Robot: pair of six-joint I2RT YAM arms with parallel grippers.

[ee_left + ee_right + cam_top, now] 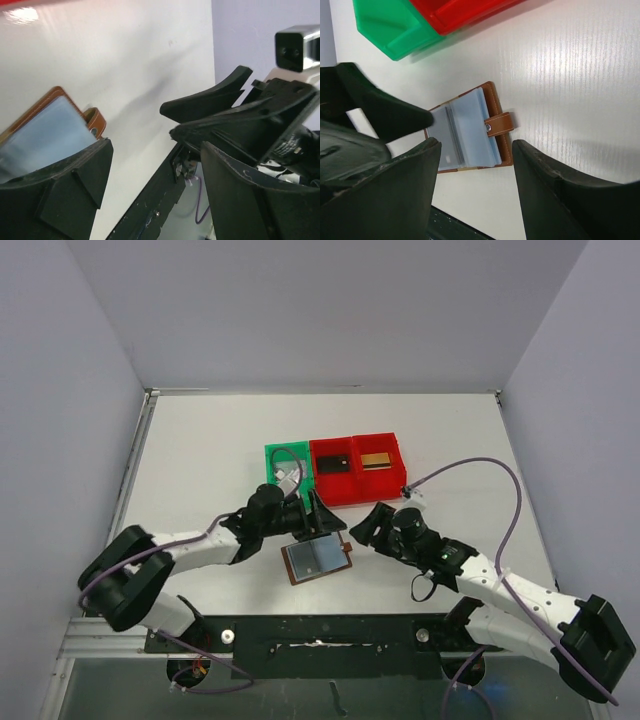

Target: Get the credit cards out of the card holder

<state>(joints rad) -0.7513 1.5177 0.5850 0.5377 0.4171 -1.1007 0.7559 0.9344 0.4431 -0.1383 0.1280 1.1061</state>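
Currently the left pincer [312,520] hangs apart and empty just beside the open card holder [318,560] on the bench [200,460]; the right pincer [365,525], also apart and empty, waits near its tab [499,124]. Best to pin 1 leather edge flat before pulling anything out.

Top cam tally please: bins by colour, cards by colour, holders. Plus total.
Green bin: 1
Red bins: 2
Black card: 1
Gold card: 1
Card holder: 1
Total: 6
Green bin's inside is partly hidden by the left arm, so any card there is uncounted.
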